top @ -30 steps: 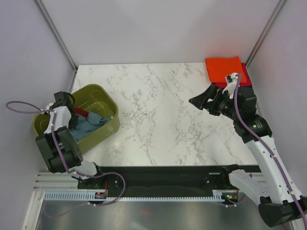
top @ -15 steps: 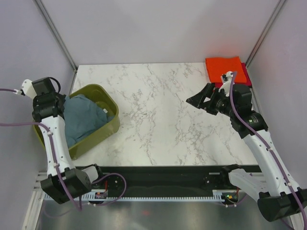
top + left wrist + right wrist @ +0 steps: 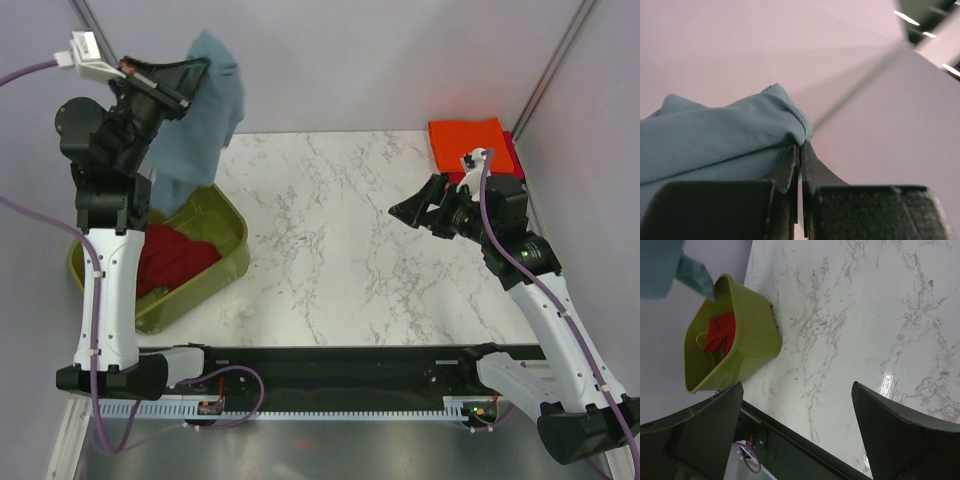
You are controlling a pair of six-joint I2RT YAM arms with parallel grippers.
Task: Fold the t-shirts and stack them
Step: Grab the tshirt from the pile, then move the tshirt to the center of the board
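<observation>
My left gripper (image 3: 200, 68) is raised high at the back left, shut on an edge of the slate blue-grey t-shirt (image 3: 207, 115). The shirt hangs down, its lower end near the olive tub (image 3: 231, 259). The left wrist view shows the jaws (image 3: 801, 148) pinched on that cloth (image 3: 725, 135). A dark red t-shirt (image 3: 171, 258) lies crumpled inside the tub. At the back right corner an orange t-shirt (image 3: 465, 144) lies folded on a magenta-red t-shirt (image 3: 513, 160). My right gripper (image 3: 405, 212) hovers open and empty over the table's right half, its fingers wide apart (image 3: 797, 390).
The marble table (image 3: 330, 230) runs from the tub to the folded pile. In the right wrist view the tub (image 3: 740, 352) with the red shirt (image 3: 720, 332) sits by the left wall. Grey walls close in the left, back and right sides.
My left arm has swung up from the tub, lifting the blue-grey shirt out and uncovering the dark red shirt. The right arm has barely moved.
</observation>
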